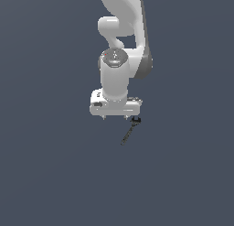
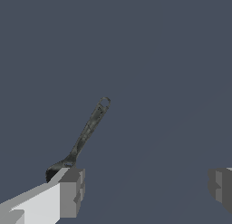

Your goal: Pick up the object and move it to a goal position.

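One thing: a single slender, dark grey-black metal-looking tool-shaped stick (image 2: 85, 136) lay on the flat slate-grey worktop (image 1: 50, 174), with a looped ring at one end and a broader, blunt head at the other.
Place: in the exterior view it lay just below the white tool bar, toward the exterior view's right end of that bar, slanting down and to the left.
Tool state: the tool (image 2: 145, 191) of the white Panda arm (image 1: 121, 46) stood with its jaws wide apart and held nothing; the two grey fingers (image 2: 72, 191) were at opposite sides of the wrist view.
Relation: the broad head sat right at one finger, partly hidden by it; whether they touched could not be told. The shaft ran away from the gap rather than across it.
Handling: judged light and stiff, thin enough to pivot or slip under an off-centre pinch; probably smooth.
Where to take hold: likely mid-shaft, the jaws closing across its narrow width, so it hung balanced.
Risk: closing as placed would probably miss or nudge the head.
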